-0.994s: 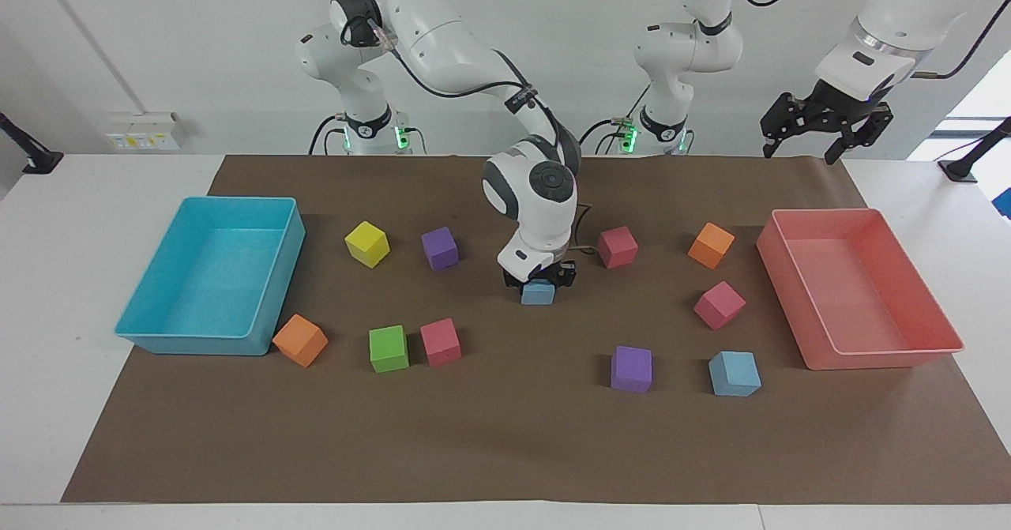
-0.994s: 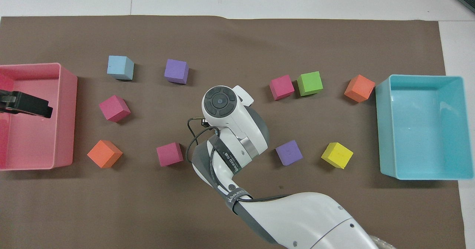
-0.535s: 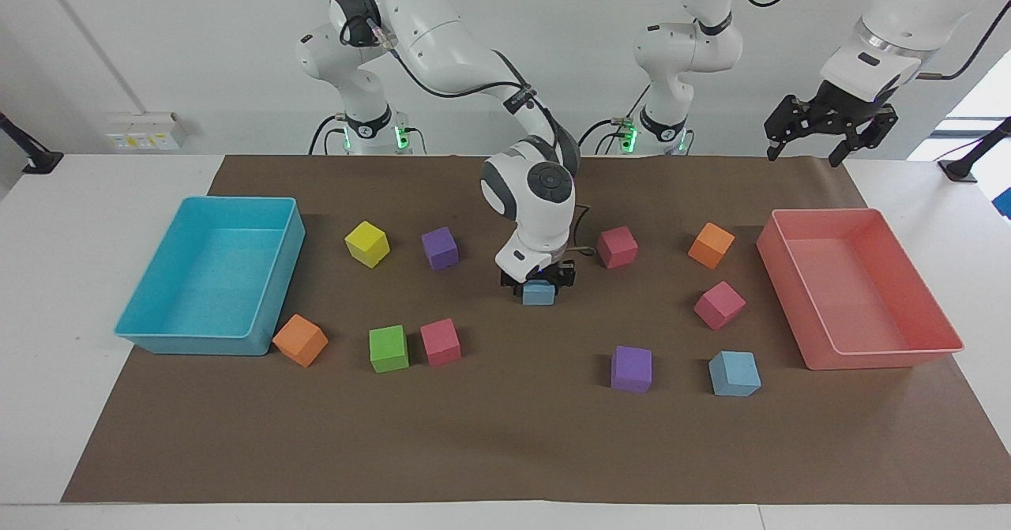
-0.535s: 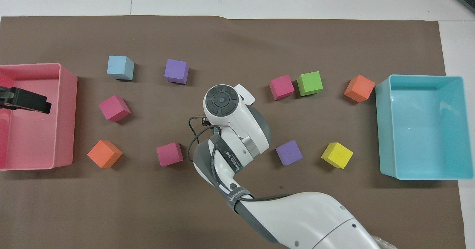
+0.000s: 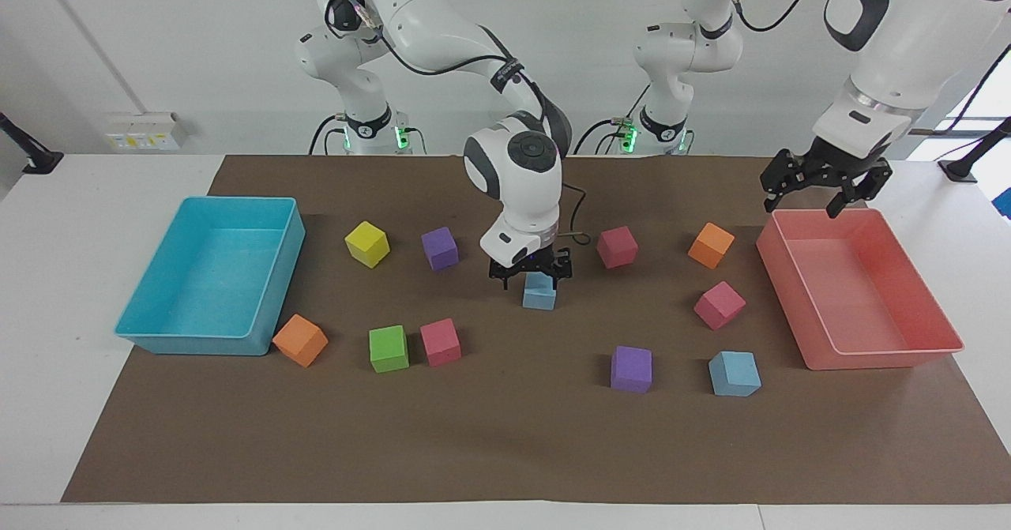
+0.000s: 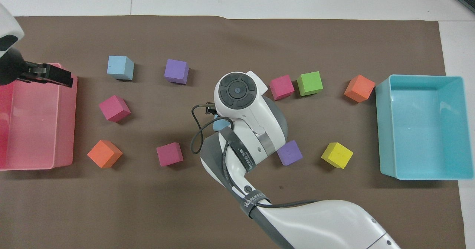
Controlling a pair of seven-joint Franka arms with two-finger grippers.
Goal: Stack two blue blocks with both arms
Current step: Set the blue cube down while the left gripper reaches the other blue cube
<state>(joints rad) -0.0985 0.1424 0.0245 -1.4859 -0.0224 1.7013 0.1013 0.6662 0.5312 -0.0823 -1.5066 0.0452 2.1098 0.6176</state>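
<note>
One blue block sits on the brown mat mid-table; only a sliver of it shows in the overhead view, under the right arm's wrist. My right gripper hangs just over this block, its fingers spread wider than the block and clear above its top. The second blue block lies farther from the robots, toward the left arm's end, beside a purple cube. My left gripper is open and empty, up in the air over the pink tray's rim.
A pink tray stands at the left arm's end and a cyan tray at the right arm's end. Pink, orange, purple, yellow and green cubes are scattered on the mat, among them a pink cube and a purple cube near the right gripper.
My right gripper has opened and risen a little, and the blue block stays on the mat. My left gripper has come down and moved over the pink tray's rim.
</note>
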